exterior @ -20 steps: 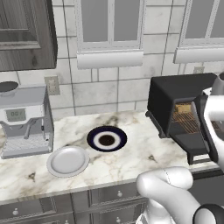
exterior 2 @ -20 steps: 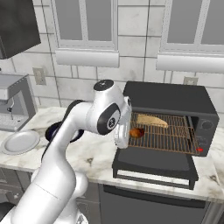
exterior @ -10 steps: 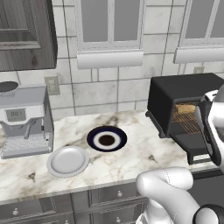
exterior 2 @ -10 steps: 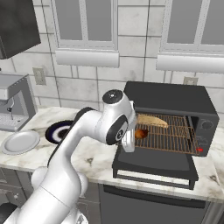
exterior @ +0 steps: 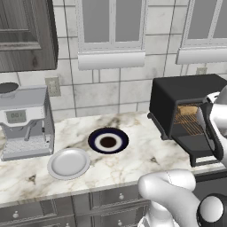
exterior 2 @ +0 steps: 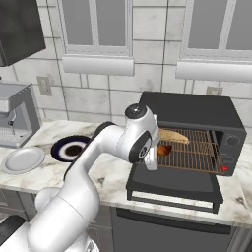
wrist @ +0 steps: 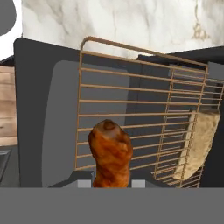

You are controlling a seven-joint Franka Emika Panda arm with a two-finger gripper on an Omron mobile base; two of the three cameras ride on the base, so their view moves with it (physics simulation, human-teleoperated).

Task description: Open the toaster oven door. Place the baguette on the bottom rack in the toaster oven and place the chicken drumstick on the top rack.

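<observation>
The black toaster oven (exterior 2: 197,110) stands on the counter with its door (exterior 2: 172,183) folded down flat in front. My gripper (exterior 2: 156,150) hovers over the door's left part, at the oven mouth, shut on the reddish-brown chicken drumstick (exterior 2: 165,149). In the hand view the drumstick (wrist: 110,153) stands between my fingertips (wrist: 85,183), with a wire rack (wrist: 131,100) close behind it. The tan baguette (exterior 2: 173,135) lies on a rack inside; in the hand view the baguette (wrist: 199,144) rests against the farther grid (wrist: 175,131). Which rack bears it I cannot tell.
Left of the oven on the marble counter (exterior: 133,155) are a dark blue plate (exterior: 108,141), a white plate (exterior: 68,162) and a silver coffee machine (exterior: 24,122). The open door (exterior: 199,148) ends just short of the counter's front edge. My arm (exterior 2: 113,147) reaches across in front of the plates.
The hand has carried the drumstick a little to the right, closer to the oven's mouth and racks. The baguette and the door have stayed put.
</observation>
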